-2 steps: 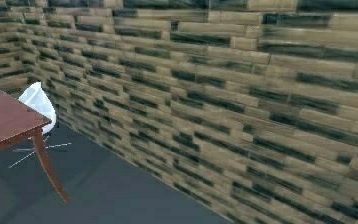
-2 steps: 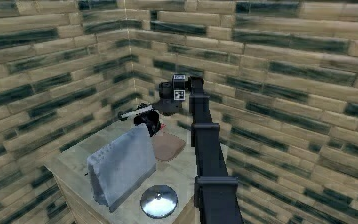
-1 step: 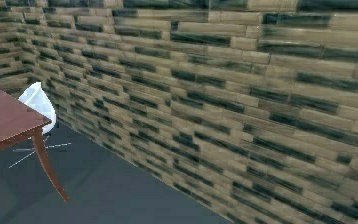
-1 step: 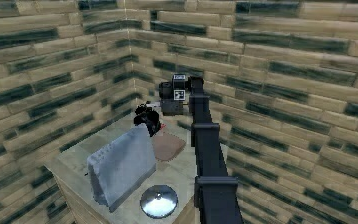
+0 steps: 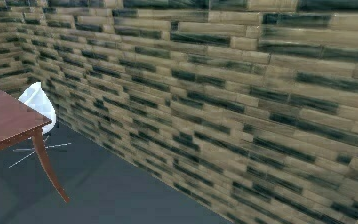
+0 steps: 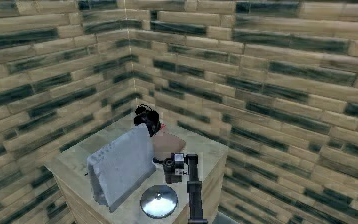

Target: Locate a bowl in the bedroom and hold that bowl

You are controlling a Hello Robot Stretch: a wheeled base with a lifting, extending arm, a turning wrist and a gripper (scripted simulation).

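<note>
In the arm side view a pale wooden table (image 6: 212, 150) stands in a brick corner. A round, shallow, silvery bowl-like thing (image 6: 159, 203) lies near its front edge. The dark arm bar (image 6: 194, 190) rises from the bottom edge just right of that round thing. At the bar's far end is the gripper (image 6: 171, 168), above the table top, between the silvery round thing and a pinkish thing (image 6: 168, 146). I cannot tell whether the gripper holds anything.
A grey laptop-like slab (image 6: 120, 166) stands tilted on the table's left half, with a dark object (image 6: 145, 118) behind it. In the forward view a brown table corner (image 5: 9, 115) with a thin leg juts in at the left. A white object (image 5: 39, 103) sits behind it, against the brick wall (image 5: 217, 90). Dark floor (image 5: 117, 190) lies ahead.
</note>
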